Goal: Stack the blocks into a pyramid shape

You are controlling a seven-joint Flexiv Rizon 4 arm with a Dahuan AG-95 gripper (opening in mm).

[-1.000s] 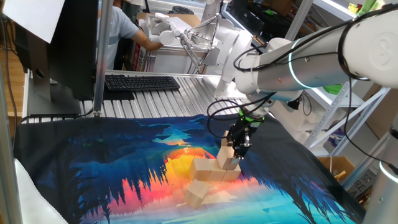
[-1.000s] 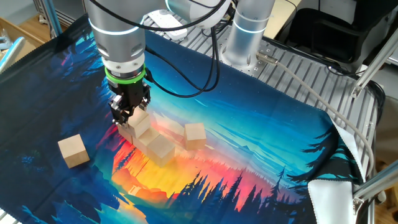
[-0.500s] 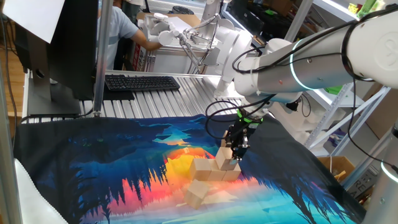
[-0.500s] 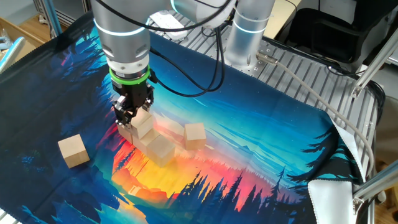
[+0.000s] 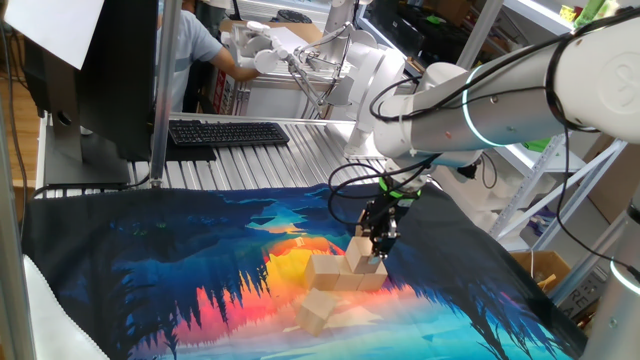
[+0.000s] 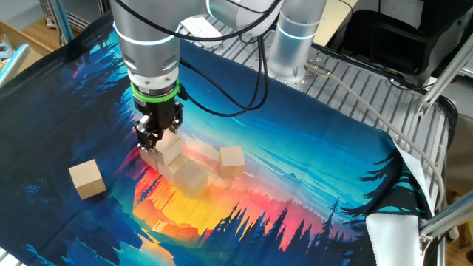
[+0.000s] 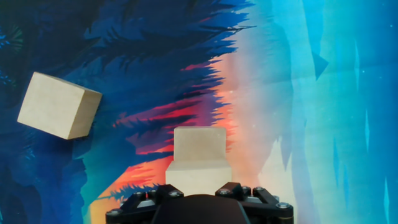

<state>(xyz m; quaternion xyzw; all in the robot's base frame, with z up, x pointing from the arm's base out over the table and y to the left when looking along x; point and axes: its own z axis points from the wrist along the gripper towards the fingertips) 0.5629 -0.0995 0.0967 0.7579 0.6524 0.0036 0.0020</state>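
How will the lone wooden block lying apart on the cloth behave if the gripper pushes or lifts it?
The lone wooden block looks like solid, plain wood, so it is probably stiff and fairly light. Its flat faces suggest it would slide or turn on the printed cloth rather than roll. The cloth might wrinkle under a push. Its square sides should suit the gripper.

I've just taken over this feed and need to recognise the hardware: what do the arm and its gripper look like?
The arm is built of thick, rounded silver-grey segments with white casing, and its joints carry glowing cyan-green light rings. Black cables loop loosely from the wrist back along the arm. The gripper is small, black and boxy, with short dark jaws and visible screw heads in the hand view.
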